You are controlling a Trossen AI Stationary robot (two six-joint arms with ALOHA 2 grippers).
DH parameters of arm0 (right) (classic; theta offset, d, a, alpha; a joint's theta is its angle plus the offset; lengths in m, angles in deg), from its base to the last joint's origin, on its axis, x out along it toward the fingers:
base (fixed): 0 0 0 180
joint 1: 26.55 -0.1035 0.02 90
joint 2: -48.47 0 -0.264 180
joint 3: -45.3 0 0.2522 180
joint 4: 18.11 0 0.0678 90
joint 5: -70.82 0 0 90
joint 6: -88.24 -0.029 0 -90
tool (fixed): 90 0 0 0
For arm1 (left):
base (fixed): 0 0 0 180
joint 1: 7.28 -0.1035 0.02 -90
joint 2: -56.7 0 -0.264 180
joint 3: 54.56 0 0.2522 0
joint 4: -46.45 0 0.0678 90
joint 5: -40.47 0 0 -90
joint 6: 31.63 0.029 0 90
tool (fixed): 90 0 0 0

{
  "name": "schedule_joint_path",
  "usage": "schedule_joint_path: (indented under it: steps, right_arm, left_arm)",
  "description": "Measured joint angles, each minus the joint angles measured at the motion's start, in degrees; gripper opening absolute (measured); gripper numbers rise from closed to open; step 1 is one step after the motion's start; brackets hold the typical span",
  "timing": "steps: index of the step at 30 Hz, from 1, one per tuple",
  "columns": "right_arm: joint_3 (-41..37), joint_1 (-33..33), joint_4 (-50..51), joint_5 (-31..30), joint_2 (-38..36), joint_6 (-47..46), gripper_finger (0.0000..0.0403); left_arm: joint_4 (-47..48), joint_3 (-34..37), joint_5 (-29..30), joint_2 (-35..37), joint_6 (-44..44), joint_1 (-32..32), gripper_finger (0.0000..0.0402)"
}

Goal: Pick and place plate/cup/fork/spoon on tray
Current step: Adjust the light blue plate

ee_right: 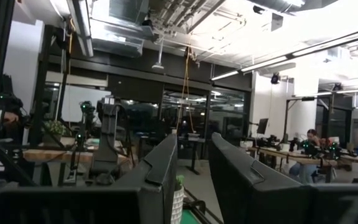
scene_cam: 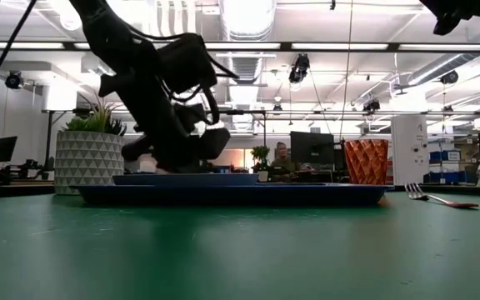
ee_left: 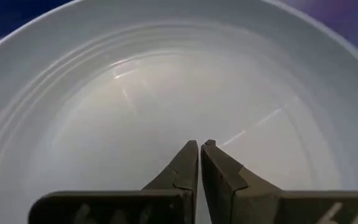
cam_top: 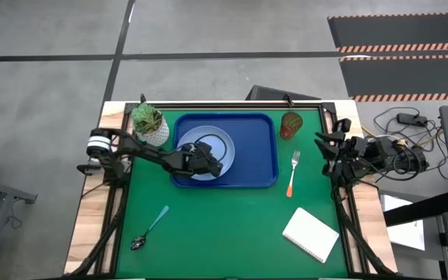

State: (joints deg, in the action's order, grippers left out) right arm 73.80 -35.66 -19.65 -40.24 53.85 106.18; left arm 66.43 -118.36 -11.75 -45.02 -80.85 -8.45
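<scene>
High view: the left gripper (cam_top: pixel 205 161), fingers pressed together, hangs over the plate (cam_top: pixel 221 145), which lies in the tray (cam_top: pixel 259 155) at its left end. Right gripper (cam_top: pixel 323 152) waits at the bench's right edge, fingers slightly apart, near the cup (cam_top: pixel 292 124) and fork (cam_top: pixel 293 173).

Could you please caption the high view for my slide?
Left pincer over the plate on the tray; cup, fork, spoon wait outside.
</scene>
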Motion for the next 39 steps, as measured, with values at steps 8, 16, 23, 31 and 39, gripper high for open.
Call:
schedule_joint_path:
  steps: [8, 16, 23, 31, 39]
  right_arm:
    - [0.0, 0.0, 0.1, 0.0, 0.0, -0.5, 0.0082]
    - [0.0, 0.0, 0.3, 0.0, 0.0, -1.0, 0.0082]
    - [0.0, 0.0, 0.3, 0.0, 0.0, -1.5, 0.0082]
    - [0.0, 0.0, 1.6, 0.0, 0.0, -2.5, 0.0082]
    - [0.0, 0.0, 2.7, -2.0, 0.0, -1.6, 0.0082]
  left_arm:
    - [-0.3, 0.2, 0.8, -2.2, 0.0, -2.5, 0.0001]
    - [-0.1, 0.3, 0.5, -1.9, 0.1, -5.4, 0.0001]
    - [0.7, 0.6, 0.7, 2.7, 2.4, -5.4, 0.0001]
    - [-0.8, -0.5, 1.2, 10.6, 15.5, -1.6, 0.0001]
    - [-6.8, 1.0, -13.0, 21.7, 41.1, 0.5, 0.0001]
